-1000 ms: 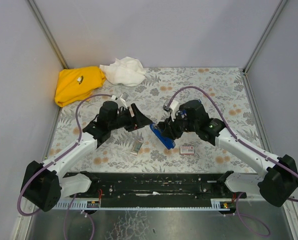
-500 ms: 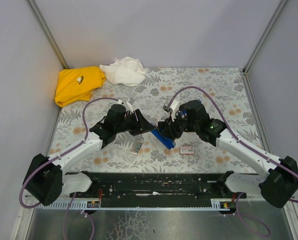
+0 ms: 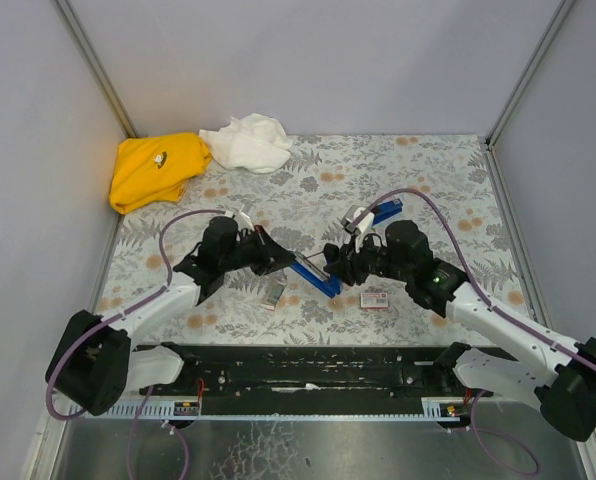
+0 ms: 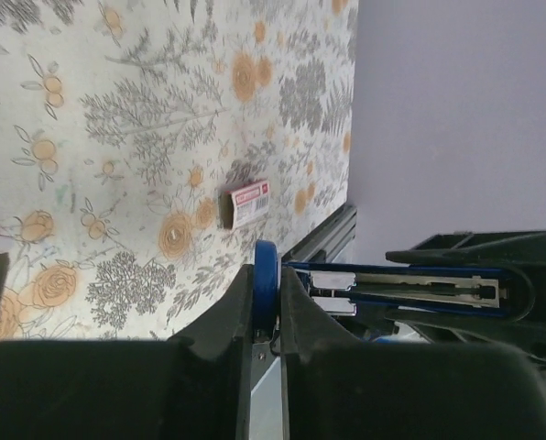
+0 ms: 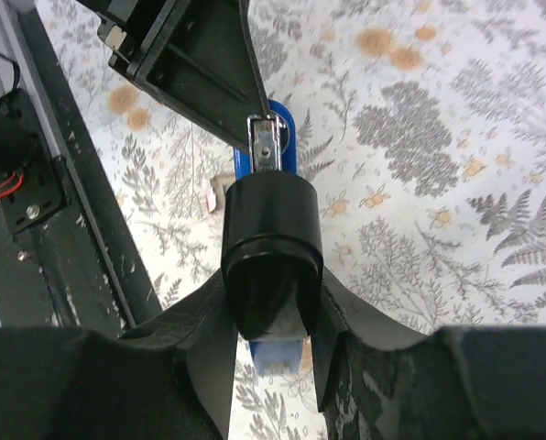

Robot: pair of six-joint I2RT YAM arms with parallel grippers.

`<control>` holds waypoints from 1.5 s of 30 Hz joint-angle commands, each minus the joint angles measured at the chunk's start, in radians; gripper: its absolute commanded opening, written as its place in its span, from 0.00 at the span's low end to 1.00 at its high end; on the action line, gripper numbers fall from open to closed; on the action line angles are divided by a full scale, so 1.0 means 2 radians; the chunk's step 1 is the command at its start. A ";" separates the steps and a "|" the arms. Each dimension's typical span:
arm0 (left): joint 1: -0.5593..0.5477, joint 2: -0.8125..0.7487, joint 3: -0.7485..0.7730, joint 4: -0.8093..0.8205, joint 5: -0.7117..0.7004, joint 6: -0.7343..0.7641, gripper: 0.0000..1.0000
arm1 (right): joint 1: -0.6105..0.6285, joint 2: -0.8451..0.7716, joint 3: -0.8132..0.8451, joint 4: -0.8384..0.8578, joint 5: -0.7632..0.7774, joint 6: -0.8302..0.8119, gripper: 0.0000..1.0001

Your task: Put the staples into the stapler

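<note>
The stapler (image 3: 316, 278) hangs well above the table between both arms, its blue arm slanting towards the left arm. My left gripper (image 3: 283, 262) is shut on the rounded blue end (image 4: 266, 271). The open metal channel (image 4: 410, 289) runs off to the right in the left wrist view. My right gripper (image 3: 336, 270) is shut on the stapler's black end (image 5: 271, 229), with blue plastic (image 5: 275, 353) showing beneath it. The staples box (image 3: 375, 299), whitish with red print, lies on the table near the right arm; it also shows as the box (image 4: 248, 203). No loose staple strip is visible.
A second small whitish box piece (image 3: 273, 292) lies below the left gripper. A yellow cloth (image 3: 156, 170) and a white cloth (image 3: 246, 141) sit at the back left. A short blue piece (image 3: 390, 207) shows behind the right wrist. The black rail (image 3: 308, 370) runs along the near edge.
The left gripper moved down a little and closed on the stapler's blue end. The right gripper turned slightly almost in place, and the stapler now slants further left.
</note>
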 commanded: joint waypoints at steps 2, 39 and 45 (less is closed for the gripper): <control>0.059 -0.045 -0.016 0.048 0.025 -0.035 0.00 | -0.003 -0.057 -0.041 0.102 0.120 0.013 0.23; -0.032 0.042 0.208 -0.172 -0.200 0.226 0.00 | 0.054 0.017 0.123 -0.103 0.381 0.313 1.00; -0.035 0.054 0.185 -0.159 -0.211 0.236 0.00 | 0.102 0.100 0.181 -0.147 0.423 0.324 0.97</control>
